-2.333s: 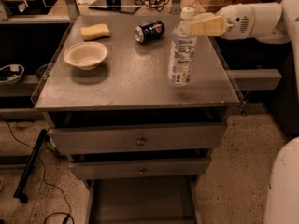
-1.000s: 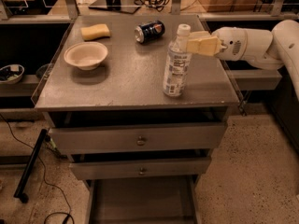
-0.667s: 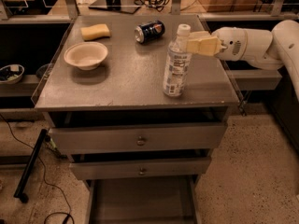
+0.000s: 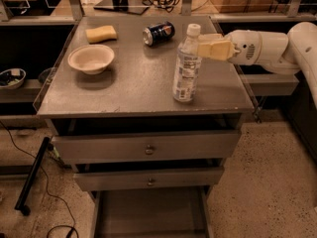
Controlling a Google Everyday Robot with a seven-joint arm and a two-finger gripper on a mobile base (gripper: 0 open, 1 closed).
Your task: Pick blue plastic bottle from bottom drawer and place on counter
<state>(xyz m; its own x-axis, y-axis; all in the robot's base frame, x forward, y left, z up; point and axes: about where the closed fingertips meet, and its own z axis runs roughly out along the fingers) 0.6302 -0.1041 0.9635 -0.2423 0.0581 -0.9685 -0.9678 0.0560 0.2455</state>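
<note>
The blue plastic bottle [image 4: 186, 66], clear with a white cap and a pale label, stands upright on the counter [image 4: 133, 86], right of centre and near the front edge. My gripper [image 4: 204, 47] reaches in from the right on its white arm [image 4: 262, 46]. It is at the bottle's shoulder, just below the cap, and seems to touch it. The bottom drawer [image 4: 148, 214] is pulled out at the foot of the cabinet, and its grey floor shows nothing on it.
On the counter are a cream bowl [image 4: 91, 58] at the left, a yellow sponge [image 4: 101, 33] behind it and a dark blue soda can [image 4: 158, 32] lying on its side at the back. Two knob-fronted drawers [image 4: 148, 149] stand slightly open. Grey side shelves flank the cabinet.
The bottle has come down and slightly left with the gripper and now stands on the counter. Over the last second, nothing has visibly moved.
</note>
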